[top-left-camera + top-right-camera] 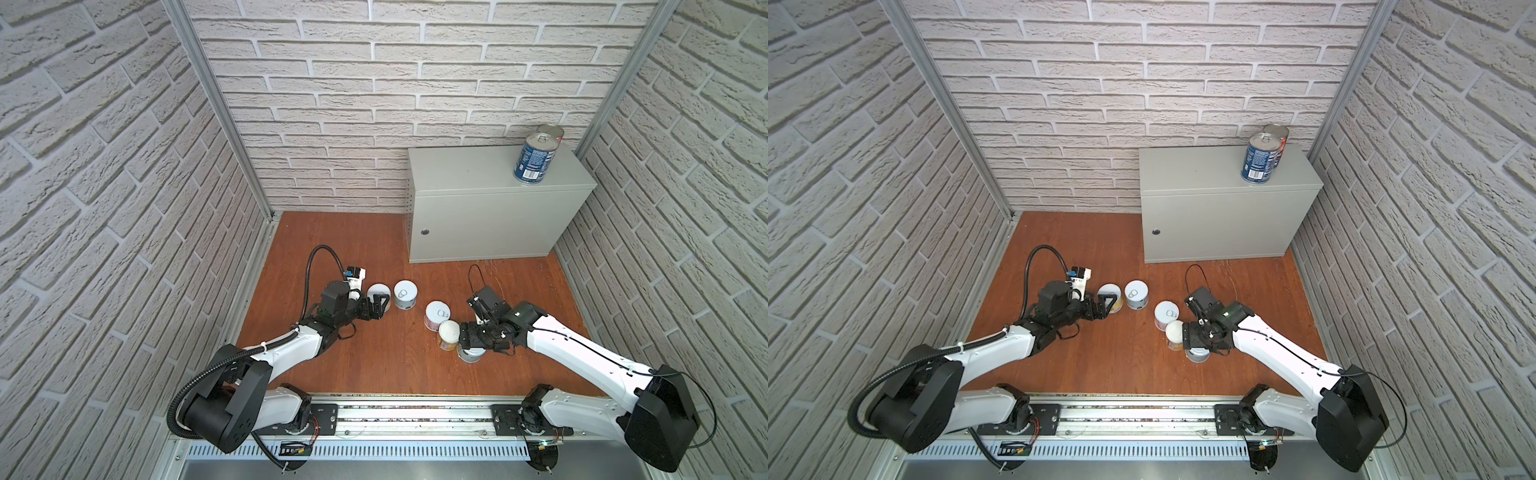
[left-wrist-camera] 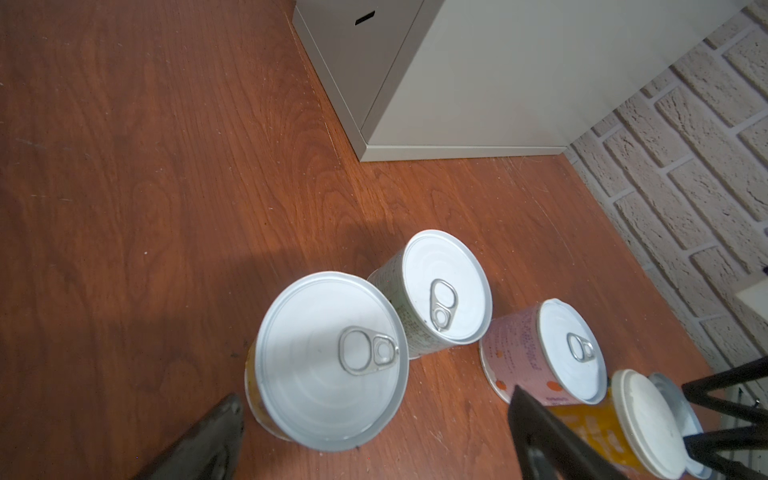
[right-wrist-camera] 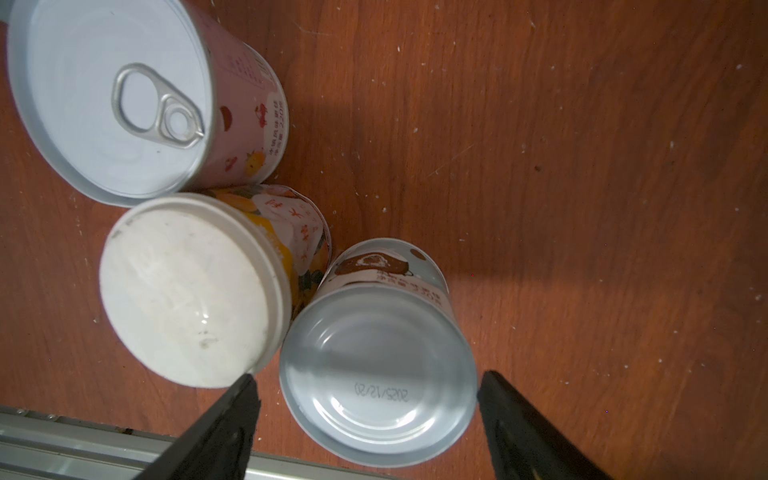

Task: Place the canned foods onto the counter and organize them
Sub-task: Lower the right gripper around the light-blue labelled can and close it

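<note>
Right end effector [image 3: 369, 376] parted, empty, astride grey tin [image 3: 378, 332]; left end effector [image 2: 374, 395] likewise astride yellow tin [image 2: 324, 357].

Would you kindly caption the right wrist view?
Open right claw straddling the grey tin, orange tin and pink tin alongside.

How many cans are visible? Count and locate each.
7. On the counter's right end: front blue can, rear red can. On the floor: yellow can, white can, pink can, orange can, grey can.
</note>
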### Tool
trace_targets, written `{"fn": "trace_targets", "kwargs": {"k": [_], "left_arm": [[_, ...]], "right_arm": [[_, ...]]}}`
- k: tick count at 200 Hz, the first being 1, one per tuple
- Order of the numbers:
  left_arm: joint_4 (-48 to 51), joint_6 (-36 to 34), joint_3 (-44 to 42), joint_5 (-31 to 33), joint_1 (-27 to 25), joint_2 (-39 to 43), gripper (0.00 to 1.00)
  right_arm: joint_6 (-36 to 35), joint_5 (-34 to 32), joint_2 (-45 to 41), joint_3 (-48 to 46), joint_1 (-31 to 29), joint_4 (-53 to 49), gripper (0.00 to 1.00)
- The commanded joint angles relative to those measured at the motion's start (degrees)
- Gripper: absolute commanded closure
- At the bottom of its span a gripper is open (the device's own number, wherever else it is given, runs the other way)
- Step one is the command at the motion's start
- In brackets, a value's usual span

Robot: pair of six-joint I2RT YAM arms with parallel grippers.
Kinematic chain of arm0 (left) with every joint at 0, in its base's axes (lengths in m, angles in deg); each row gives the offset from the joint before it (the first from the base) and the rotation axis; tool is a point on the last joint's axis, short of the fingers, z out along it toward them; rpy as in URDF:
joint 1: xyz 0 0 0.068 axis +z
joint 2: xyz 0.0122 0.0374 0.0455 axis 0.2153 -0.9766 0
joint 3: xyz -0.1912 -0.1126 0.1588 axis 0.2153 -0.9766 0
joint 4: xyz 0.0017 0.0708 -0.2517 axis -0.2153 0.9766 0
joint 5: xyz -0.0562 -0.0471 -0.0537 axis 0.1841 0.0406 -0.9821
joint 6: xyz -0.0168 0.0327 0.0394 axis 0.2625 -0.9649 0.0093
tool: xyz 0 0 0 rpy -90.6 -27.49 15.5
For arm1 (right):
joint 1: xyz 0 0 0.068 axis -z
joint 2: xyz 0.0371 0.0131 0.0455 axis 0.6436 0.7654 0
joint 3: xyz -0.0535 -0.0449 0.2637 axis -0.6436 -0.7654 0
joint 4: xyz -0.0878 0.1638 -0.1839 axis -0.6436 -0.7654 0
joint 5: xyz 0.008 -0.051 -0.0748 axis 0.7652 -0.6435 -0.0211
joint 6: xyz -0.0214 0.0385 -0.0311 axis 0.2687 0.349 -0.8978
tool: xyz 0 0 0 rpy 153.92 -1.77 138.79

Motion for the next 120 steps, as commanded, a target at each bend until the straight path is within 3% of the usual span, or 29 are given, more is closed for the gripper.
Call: {"fn": "trace_targets", "kwargs": {"k": [1, 120], "left_arm": [[-2.1, -1.0, 0.6, 0.5, -0.4, -0.4, 0.01], [-0.9, -1.0, 0.9, 1.8, -0.5, -0.5, 0.01]], "right_arm": [[0.8, -2.6, 0.8, 0.0, -0.8, -1.8, 0.15], [1.4, -4.3, 5.2, 0.0, -2.0, -0.1, 0.15]]}}
